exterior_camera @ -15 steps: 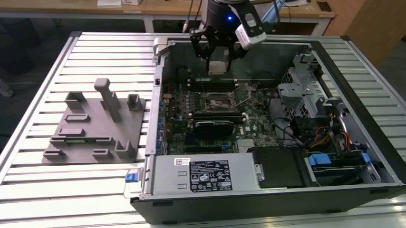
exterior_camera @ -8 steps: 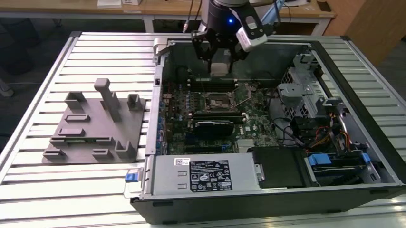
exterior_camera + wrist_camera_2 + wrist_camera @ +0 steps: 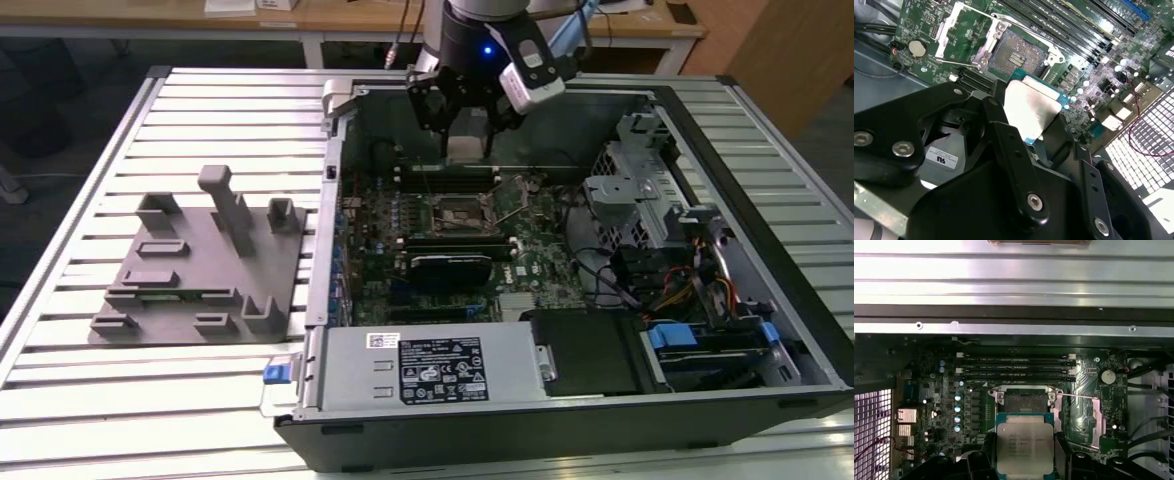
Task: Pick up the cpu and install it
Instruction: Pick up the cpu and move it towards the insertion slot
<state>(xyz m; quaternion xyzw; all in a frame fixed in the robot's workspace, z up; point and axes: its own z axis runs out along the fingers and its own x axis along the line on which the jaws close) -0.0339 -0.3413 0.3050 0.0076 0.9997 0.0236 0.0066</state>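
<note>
Silver-grey cpu with teal rim, green motherboard, black pincer, grey slatted table

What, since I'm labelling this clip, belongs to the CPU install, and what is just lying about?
Job in hand: cpu, held in the gripper above the motherboard; empty socket, its frame open.
Lying about: memory sticks; grey fixture block on the table; power supply.

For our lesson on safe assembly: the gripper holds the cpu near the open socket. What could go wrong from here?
The cpu, held by its edges in the gripper, might land skewed or offset and damage the socket. It might also snag the flipped-open plate beside the socket.
</note>
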